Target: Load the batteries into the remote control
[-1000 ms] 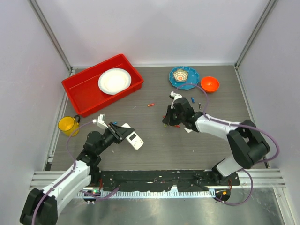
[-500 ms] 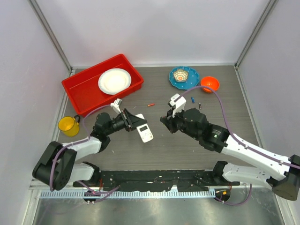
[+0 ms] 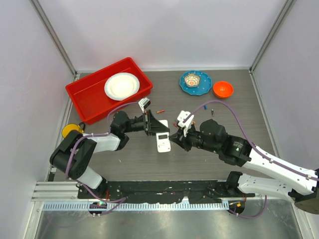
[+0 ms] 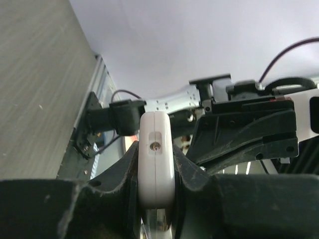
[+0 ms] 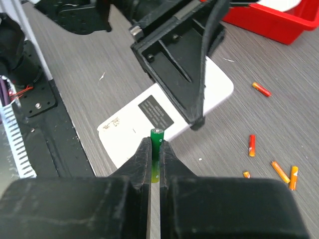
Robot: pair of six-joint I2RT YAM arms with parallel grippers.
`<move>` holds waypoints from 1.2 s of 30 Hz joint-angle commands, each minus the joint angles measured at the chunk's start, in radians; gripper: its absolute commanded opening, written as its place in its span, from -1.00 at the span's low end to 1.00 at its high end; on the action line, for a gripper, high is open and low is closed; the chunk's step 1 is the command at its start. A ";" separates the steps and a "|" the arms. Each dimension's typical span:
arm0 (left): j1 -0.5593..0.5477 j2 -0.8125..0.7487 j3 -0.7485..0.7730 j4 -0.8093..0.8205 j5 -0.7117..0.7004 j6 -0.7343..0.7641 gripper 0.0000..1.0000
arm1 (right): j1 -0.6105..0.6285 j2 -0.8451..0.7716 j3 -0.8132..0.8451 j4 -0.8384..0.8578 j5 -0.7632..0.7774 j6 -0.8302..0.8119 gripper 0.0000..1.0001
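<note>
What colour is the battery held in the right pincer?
Green; the battery shows best in the right wrist view.

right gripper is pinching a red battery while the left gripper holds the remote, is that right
Not quite. The battery pinched in the right gripper is green, not red; the right wrist view shows it plainly. The left gripper does hold the remote, as the left wrist view shows.

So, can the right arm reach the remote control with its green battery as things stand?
Probably yes: the right claw, shut on the green battery, sits close to the white back of the remote control, nothing between them. The left claw grips the remote's other end, covering that part.
</note>
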 commanded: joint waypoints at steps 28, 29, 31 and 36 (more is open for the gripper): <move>-0.069 -0.120 0.105 -0.325 0.149 0.220 -0.99 | 0.269 0.120 0.106 -0.051 0.070 -0.218 -0.99; -0.070 -0.119 0.103 -0.327 0.152 0.220 -1.00 | 0.272 0.124 0.103 -0.051 0.071 -0.221 -0.99; -0.073 -0.116 0.102 -0.330 0.153 0.221 -1.00 | 0.273 0.127 0.102 -0.051 0.077 -0.231 -0.99; -0.078 -0.108 0.108 -0.346 0.155 0.224 -1.00 | 0.278 0.144 0.102 -0.052 0.074 -0.243 -0.99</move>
